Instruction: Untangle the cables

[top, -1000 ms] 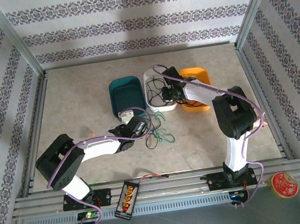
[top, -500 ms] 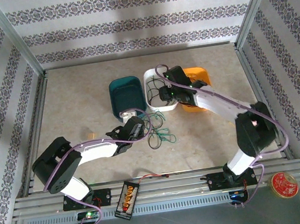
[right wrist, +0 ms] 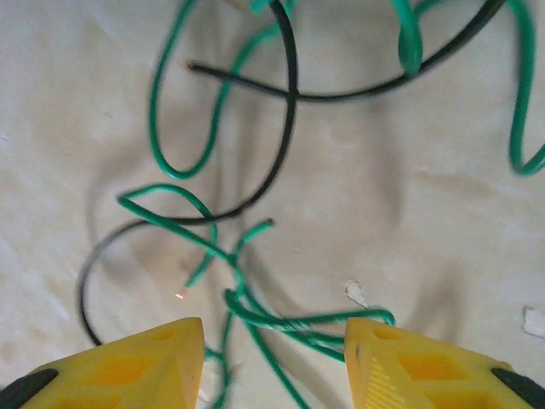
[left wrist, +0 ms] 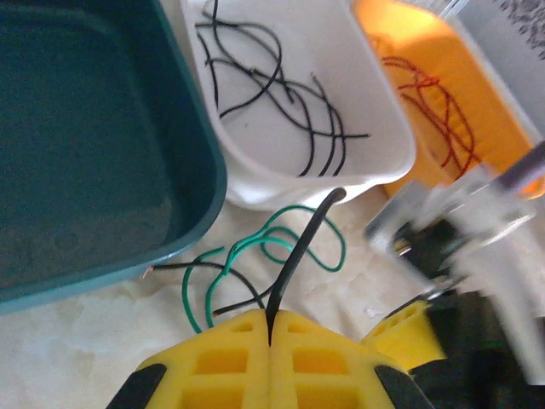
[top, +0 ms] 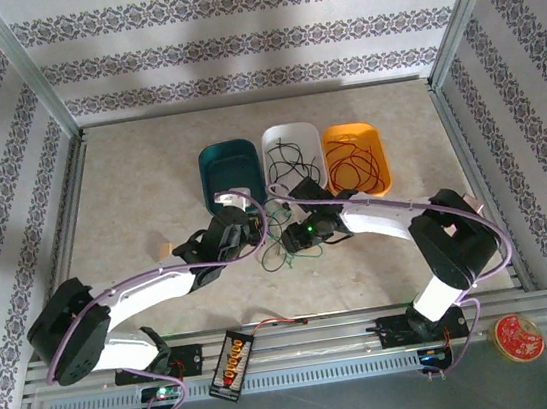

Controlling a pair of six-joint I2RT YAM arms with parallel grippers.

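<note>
A loose tangle of green and black cables (top: 296,250) lies on the table in front of the trays. In the left wrist view my left gripper (left wrist: 271,334) is shut on a black cable (left wrist: 298,256) that sticks up from between its yellow fingers, with green loops (left wrist: 255,249) lying beyond. From above, the left gripper (top: 241,233) sits just left of the tangle. My right gripper (right wrist: 274,345) is open low over the tangle, green cable (right wrist: 294,322) lying between its fingers and a black cable (right wrist: 285,128) farther out. It meets the tangle from the right (top: 291,236).
Three trays stand behind the tangle: an empty teal one (top: 228,165), a white one (top: 305,136) holding black wires (left wrist: 281,94), and an orange one (top: 380,156) holding red wires (left wrist: 434,111). A battery pack (top: 233,363) and a red tin (top: 518,337) sit at the front rail.
The right arm has swung from the white tray down and left to the tangle on the table. The left gripper has moved up and slightly right toward the trays.
</note>
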